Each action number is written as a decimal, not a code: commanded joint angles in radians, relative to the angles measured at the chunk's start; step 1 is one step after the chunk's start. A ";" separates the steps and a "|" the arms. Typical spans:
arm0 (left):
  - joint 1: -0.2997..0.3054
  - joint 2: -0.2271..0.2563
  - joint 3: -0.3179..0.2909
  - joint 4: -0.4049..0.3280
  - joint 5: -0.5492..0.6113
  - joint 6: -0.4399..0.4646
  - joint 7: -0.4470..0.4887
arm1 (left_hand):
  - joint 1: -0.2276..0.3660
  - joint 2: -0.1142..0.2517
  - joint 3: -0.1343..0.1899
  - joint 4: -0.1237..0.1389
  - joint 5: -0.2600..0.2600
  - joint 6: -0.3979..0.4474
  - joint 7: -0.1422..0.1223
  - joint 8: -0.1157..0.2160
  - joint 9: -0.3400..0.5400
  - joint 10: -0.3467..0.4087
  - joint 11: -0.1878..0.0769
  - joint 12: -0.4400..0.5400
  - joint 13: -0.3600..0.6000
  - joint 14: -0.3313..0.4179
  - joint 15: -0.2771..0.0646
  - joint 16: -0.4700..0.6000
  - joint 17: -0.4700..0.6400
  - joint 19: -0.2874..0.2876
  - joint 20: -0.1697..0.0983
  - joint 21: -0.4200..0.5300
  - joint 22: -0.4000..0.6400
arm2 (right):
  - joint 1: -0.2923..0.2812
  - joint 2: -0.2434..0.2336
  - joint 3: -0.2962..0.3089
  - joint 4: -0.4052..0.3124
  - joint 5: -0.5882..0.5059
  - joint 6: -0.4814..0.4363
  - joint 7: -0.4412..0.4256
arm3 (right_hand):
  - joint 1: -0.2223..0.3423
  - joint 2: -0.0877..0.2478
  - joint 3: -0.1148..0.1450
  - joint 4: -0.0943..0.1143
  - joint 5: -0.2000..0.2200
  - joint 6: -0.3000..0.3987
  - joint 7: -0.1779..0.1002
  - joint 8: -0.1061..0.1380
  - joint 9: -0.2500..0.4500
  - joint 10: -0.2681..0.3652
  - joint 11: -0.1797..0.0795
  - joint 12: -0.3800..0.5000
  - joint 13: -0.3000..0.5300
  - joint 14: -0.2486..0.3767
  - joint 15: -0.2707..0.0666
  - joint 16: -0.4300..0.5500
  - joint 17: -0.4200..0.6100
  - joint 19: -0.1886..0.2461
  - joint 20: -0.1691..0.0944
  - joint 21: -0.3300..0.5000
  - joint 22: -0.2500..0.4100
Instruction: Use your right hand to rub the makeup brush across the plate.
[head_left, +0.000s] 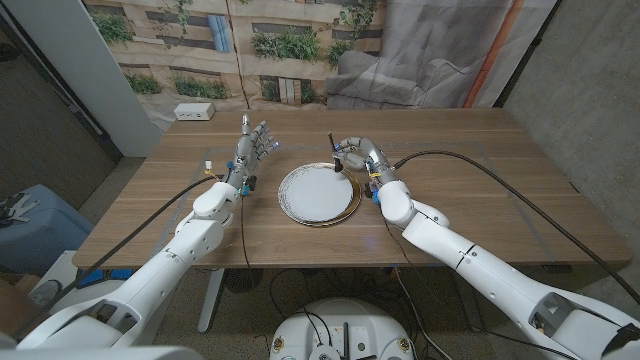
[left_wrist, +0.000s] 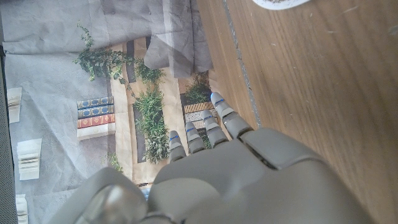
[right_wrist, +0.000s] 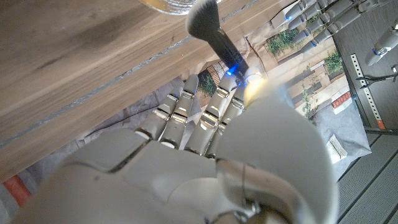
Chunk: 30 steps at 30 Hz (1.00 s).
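Right hand: the right hand (head_left: 358, 157) sits just past the far right rim of the plate, its fingers curled around the handle of the makeup brush (head_left: 337, 158); the right wrist view shows those fingers (right_wrist: 208, 118) wrapped on the dark handle (right_wrist: 225, 50).

Makeup brush: held in the right hand, dark handle pointing up and away, bristles down toward the plate's far right edge. In the right wrist view the pale bristle head (right_wrist: 203, 14) lies just beside the plate rim (right_wrist: 163, 6); whether the bristles actually touch the plate I cannot tell from these angles.

Plate: a round white plate (head_left: 300, 205) with a gold-toned rim, lying flat on the table near its middle, between the two hands.

Left hand: the left hand (head_left: 254, 146) stands raised to the left of the plate, fingers apart and pointing toward the far side, holding nothing. The left wrist view shows its fingers (left_wrist: 219, 121) stretched out beyond the table's edge line.

Table: a wooden table (head_left: 480, 190) with dark cables trailing across it from both arms.

White box: a small white box (head_left: 193, 111) rests at the far left corner of the table, well apart from the plate.

Backdrop: a printed cloth backdrop (head_left: 200, 40) with plants and shelves hangs behind the table.
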 joint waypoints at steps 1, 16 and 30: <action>0.000 0.000 0.000 0.000 0.000 0.000 0.000 | 0.001 0.013 -0.004 0.003 0.006 0.000 -0.007 0.007 0.002 0.005 -0.005 0.008 0.003 0.009 -0.013 0.003 0.002 0.009 0.005 0.007 0.005 | -0.016 -0.082 0.029 -0.084 -0.044 -0.099 0.006 | -0.003 -0.002 -0.004 -0.004 0.003 -0.003 -0.002 0.006 0.004 0.008 0.001 0.006 0.005 0.004 -0.165 -0.007 0.001 0.000 -0.017 0.005 0.005; 0.000 0.000 0.000 0.000 0.000 0.000 0.000 | 0.001 0.013 -0.004 0.003 0.006 0.000 -0.007 0.007 0.002 0.004 -0.005 0.008 0.003 0.009 -0.014 0.003 0.002 0.009 0.004 0.007 0.005 | -0.002 -0.182 0.011 -0.093 -0.177 -0.134 0.024 | -0.002 -0.001 -0.006 -0.005 0.004 -0.005 -0.003 0.005 0.004 0.005 0.001 0.003 0.004 0.004 -0.168 -0.005 0.003 -0.001 -0.016 0.005 0.005; 0.000 0.000 0.000 0.000 0.000 0.000 0.000 | 0.001 0.013 -0.004 0.003 0.006 0.000 -0.007 0.007 0.002 0.003 -0.005 0.007 0.003 0.009 -0.013 0.003 0.002 0.009 0.004 0.007 0.005 | 0.036 -0.232 -0.018 -0.045 -0.333 -0.133 0.023 | -0.001 0.000 -0.006 -0.006 0.004 -0.005 -0.003 0.006 0.004 0.004 0.001 0.003 0.005 0.004 -0.167 -0.006 0.004 -0.001 -0.018 0.005 0.005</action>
